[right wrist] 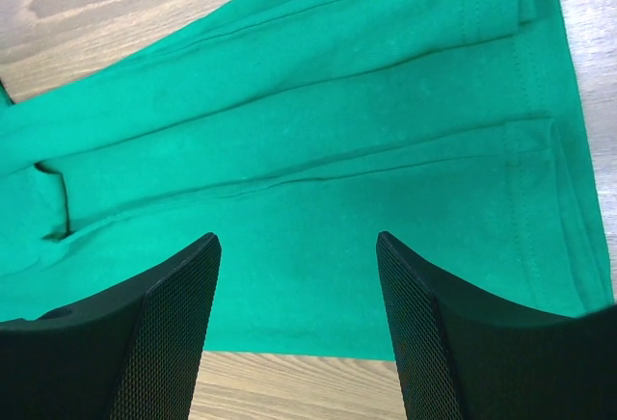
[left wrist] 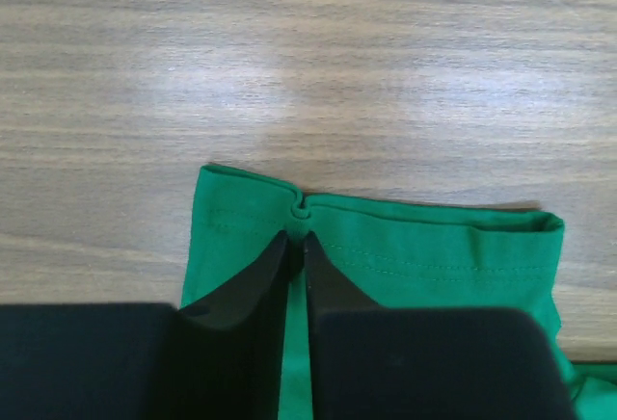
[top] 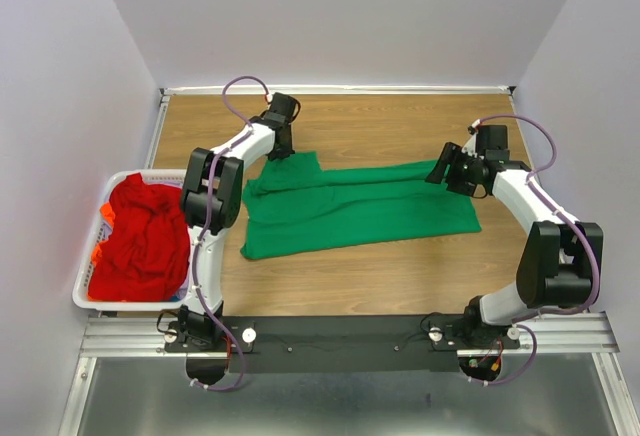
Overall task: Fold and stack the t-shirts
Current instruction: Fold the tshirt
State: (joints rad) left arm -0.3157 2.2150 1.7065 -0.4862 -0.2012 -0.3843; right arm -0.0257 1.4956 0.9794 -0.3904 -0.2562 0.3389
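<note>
Ideally the left gripper (left wrist: 297, 240), pinched on the hemmed edge of the green t-shirt (top: 360, 211), should fold it inward now without waiting for the right gripper (right wrist: 297, 247), jaws spread above the cloth, to take hold too.

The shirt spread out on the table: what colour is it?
The shirt is solid bright green, shown best in the top external view.

Bare brown wooden table (top: 400, 271) open along the near side and the far strip behind the flat bright green cloth t-shirt (top: 360, 216). Left edge blocked by white slatted plastic basket (top: 120, 306) heaped with red cloth t-shirts (top: 145, 241). Left arm (top: 215, 196) arched just beside basket; right arm (top: 545, 251) along right edge. Pale walls (top: 350, 16) close on three sides.
</note>
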